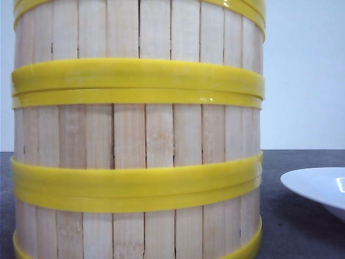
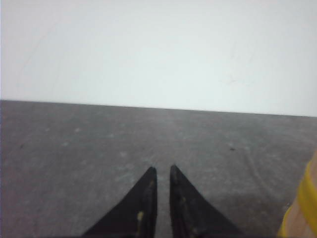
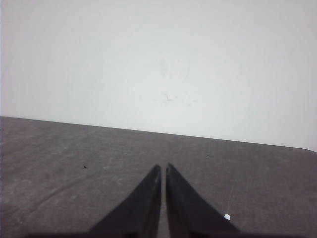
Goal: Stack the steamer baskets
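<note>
steamer baskets (image 1: 137, 140), stacked upright, yellow-rimmed

Front camera sits low, almost at table (image 1: 302, 226) level, looking forward and pressed right up against the stacked steamer baskets (image 1: 137, 129), which fill most of its frame; a white plate (image 1: 318, 189) just peeks in beside the stack. Left wrist camera looks out low along the dark table toward the pale wall (image 2: 158, 49), catching a sliver of a basket's yellow rim (image 2: 307, 198) at its edge, so it shares the stack with the front view. Right wrist camera does likewise, with only table and wall.
</note>
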### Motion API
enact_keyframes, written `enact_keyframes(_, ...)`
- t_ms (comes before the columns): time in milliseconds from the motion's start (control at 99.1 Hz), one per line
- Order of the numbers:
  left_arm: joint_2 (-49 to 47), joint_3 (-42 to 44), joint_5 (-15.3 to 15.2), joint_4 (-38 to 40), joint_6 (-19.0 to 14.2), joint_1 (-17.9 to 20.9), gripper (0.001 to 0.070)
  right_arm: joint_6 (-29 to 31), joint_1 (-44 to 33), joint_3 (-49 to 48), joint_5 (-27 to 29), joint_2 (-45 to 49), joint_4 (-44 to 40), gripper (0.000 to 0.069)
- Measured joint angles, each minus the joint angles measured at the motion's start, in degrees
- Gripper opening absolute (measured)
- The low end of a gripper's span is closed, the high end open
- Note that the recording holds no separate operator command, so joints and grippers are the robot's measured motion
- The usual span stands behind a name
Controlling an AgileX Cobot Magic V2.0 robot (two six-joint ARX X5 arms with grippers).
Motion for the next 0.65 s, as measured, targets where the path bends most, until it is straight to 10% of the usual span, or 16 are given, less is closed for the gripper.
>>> enact_keyframes(646, 0.0, 0.0, -0.9, 0.0, -0.1, 0.1, 0.0026, 0.0, 0.0, 0.0, 0.0, 0.0, 0.9, 0.0015)
